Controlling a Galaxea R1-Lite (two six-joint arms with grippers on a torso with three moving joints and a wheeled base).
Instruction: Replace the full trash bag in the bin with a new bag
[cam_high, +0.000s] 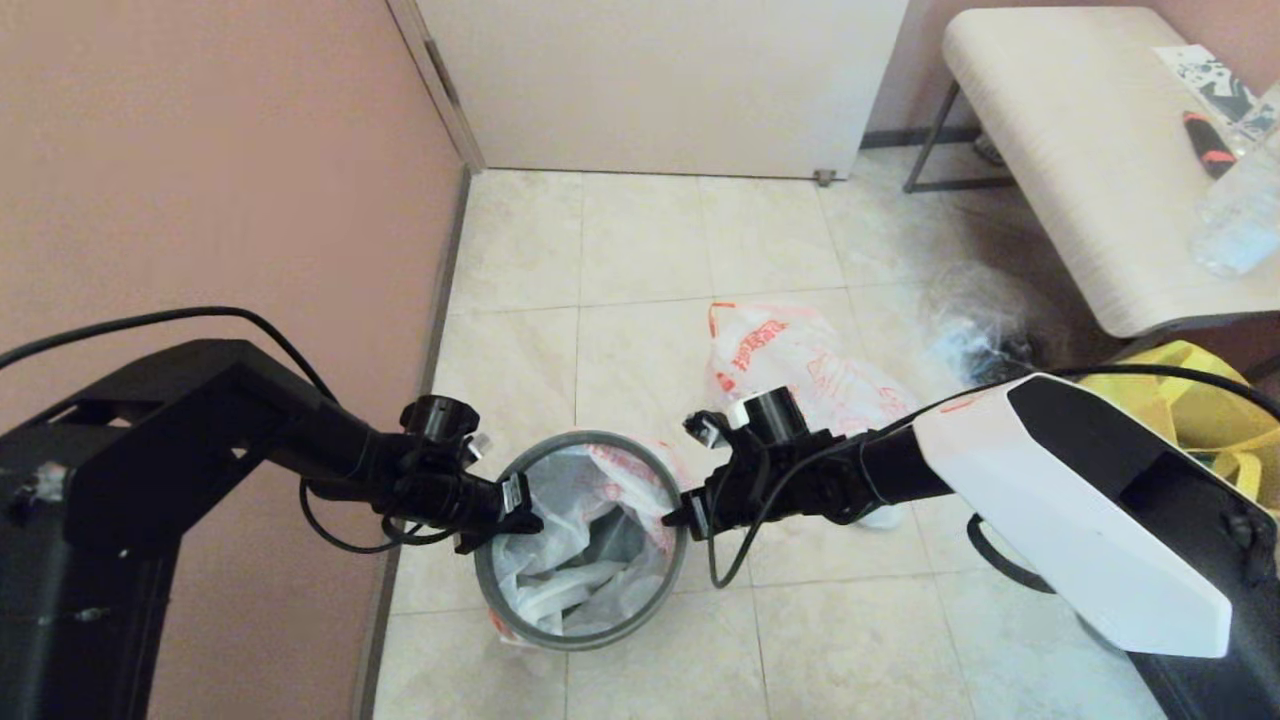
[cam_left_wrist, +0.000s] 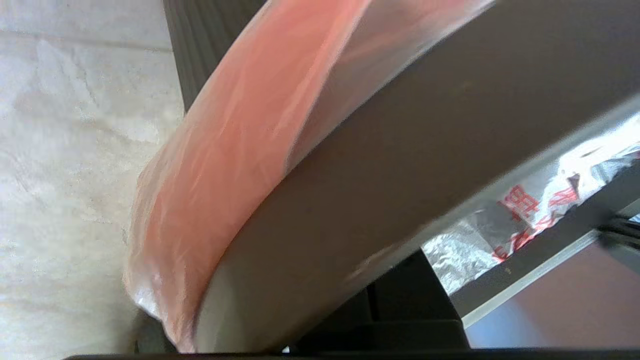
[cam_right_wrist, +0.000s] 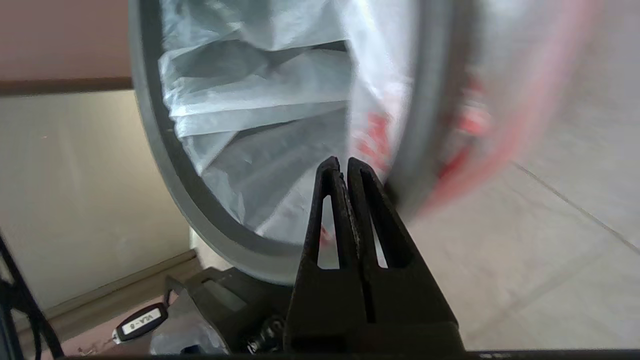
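Both my arms reach in close to the lens, one from each side, meeting at the bin (cam_high: 487, 590). Left gripper (cam_high: 520, 518) sits at the near-left part of the rim; its fingers are together, though the wrist camera is filled by the rim and plastic. Right gripper (cam_high: 678, 517) sits at the opposite side of the rim, its two black ribbed fingers (cam_right_wrist: 330, 210) pressed together with nothing visibly between them, tips just at the hoop.

One bin: small, round, dark plastic, topped by a thin grey hoop, smooth and matte. It stands on the floor (cam_high: 640, 260) between my two grippers.

One new bag (cam_high: 560, 540) lines it: thin, crinkly, translucent white film with red lettering, folded in loose pleats inside. Its top edge is turned over the hoop; an orange-red, glossy band of it hangs on the outside wall right under my left gripper (cam_left_wrist: 215, 165), and more red-printed film drapes outside by my right gripper.

One full trash bag (cam_high: 800, 365) lies on the floor just beyond my right gripper, apart from the bin: bulgy, wrinkled white film, red lettering, an orange-red handle loop at its far end.

Floor is glossy beige tile with pale grout lines. One pink wall (cam_high: 200, 180) runs past my left arm. One yellow fabric tote (cam_high: 1210, 400) sits behind my right arm, one crumpled clear plastic bag (cam_high: 975, 325) beyond it, under one pale bench (cam_high: 1060, 130) with dark metal legs.
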